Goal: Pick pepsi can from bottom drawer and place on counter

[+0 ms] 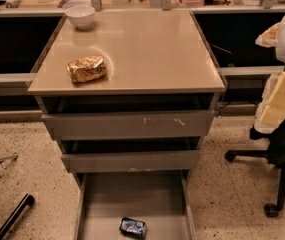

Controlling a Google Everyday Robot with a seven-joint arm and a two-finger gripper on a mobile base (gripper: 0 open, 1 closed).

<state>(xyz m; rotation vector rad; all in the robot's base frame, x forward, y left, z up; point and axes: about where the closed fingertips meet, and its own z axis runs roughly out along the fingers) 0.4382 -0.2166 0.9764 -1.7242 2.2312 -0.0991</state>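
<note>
The gripper is at the right edge of the camera view, and it is open. Nearest, the pepsi can (pixel 132 227) lies on its side on the flat grey floor of the bottom drawer (pixel 132 194), which is pulled fully out; the can sits near the front, about midway between the side walls and touching neither. Above it, the middle drawer (pixel 130 161) and the scuffed top drawer (pixel 129 125) each stand slightly open. On the counter (pixel 152 49), a crinkled snack bag (pixel 86 69) rests near the front left edge, and a white bowl (pixel 80 15) stands at the far left corner. An office chair (pixel 282 154) stands to the right of the cabinet.
</note>
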